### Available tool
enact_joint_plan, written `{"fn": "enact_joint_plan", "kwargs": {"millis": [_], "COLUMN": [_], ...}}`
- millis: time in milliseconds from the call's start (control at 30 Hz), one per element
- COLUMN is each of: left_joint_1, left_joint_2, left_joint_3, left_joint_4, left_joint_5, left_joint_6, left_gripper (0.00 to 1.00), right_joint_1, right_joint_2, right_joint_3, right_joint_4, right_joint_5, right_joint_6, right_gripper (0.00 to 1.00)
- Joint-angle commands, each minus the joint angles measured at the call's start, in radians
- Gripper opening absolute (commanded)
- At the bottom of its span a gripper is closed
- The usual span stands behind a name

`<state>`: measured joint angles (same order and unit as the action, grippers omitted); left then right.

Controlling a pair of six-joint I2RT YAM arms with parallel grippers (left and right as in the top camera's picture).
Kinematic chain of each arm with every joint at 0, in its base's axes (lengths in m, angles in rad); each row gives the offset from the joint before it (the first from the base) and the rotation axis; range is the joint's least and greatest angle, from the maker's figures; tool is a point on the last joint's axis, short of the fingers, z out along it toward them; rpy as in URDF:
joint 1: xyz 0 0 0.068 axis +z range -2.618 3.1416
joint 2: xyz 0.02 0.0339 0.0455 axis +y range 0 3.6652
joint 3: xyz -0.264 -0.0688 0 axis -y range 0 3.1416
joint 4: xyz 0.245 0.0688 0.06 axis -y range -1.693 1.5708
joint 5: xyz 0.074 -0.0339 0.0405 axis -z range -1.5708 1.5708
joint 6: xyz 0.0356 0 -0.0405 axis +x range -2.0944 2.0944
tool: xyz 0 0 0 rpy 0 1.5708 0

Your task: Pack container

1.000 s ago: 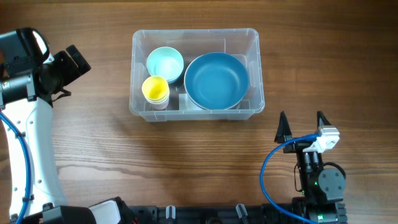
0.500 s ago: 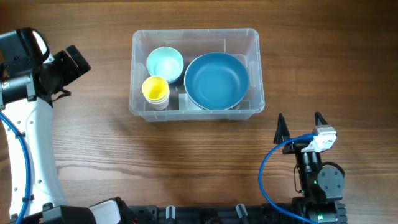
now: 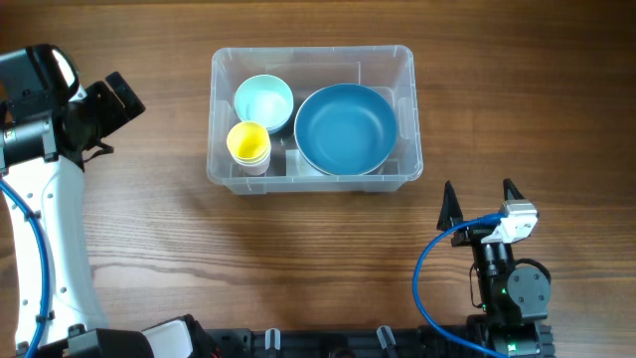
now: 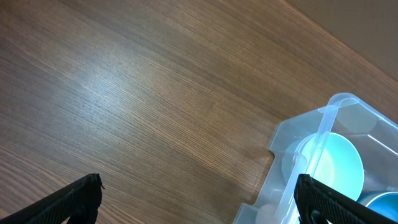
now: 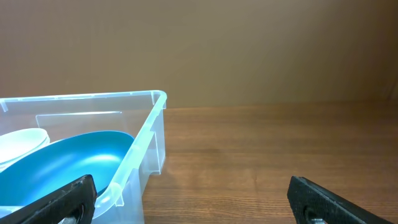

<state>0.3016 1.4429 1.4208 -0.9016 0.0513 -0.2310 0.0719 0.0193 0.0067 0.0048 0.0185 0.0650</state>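
Observation:
The clear plastic container [image 3: 313, 58] stands at the table's back centre. Inside it are a large blue bowl [image 3: 346, 128], a light teal bowl [image 3: 262, 101] and a yellow cup [image 3: 248, 142]. My right gripper [image 3: 479, 202] is open and empty above the table to the right of the container's front right corner. In the right wrist view [image 5: 189, 202] the container's corner [image 5: 149, 124] and the blue bowl [image 5: 68, 162] lie to the left. My left gripper is open and empty in the left wrist view [image 4: 196, 199], over bare wood left of the container [image 4: 323, 124]; the teal bowl [image 4: 336, 165] shows inside.
The left arm's white body [image 3: 45, 219] stands along the table's left edge. The right arm's base with a blue cable [image 3: 437, 268] sits at the front right. Black fixtures [image 3: 298, 343] line the front edge.
My right gripper has barely moved. The left arm and the container's contents have not moved.

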Motion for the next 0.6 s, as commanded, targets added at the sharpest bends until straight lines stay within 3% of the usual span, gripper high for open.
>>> {"fn": "enact_joint_plan", "kwargs": {"millis": [0,333,567], "left_joint_1": [0.005,0.004,-0.015], "left_joint_2": [-0.014,-0.021,-0.183], "left_joint_3": [0.014,0.013,0.013], "left_joint_4": [-0.001,-0.001,-0.001], "left_joint_5": [0.011,0.011,0.011], "left_joint_6": [-0.013,-0.013,-0.013], "left_gripper": [1.0,1.0,1.0], "right_joint_1": [-0.004,-0.004,-0.004], "right_joint_2": [-0.014,-0.014,-0.014], "right_joint_3": [-0.002,-0.002,-0.002], "right_joint_4": [0.002,0.002,0.002], "right_joint_5": [-0.02,-0.02,-0.02], "right_joint_6": [-0.011,-0.011,-0.011], "right_gripper": [1.0,1.0,1.0]}}
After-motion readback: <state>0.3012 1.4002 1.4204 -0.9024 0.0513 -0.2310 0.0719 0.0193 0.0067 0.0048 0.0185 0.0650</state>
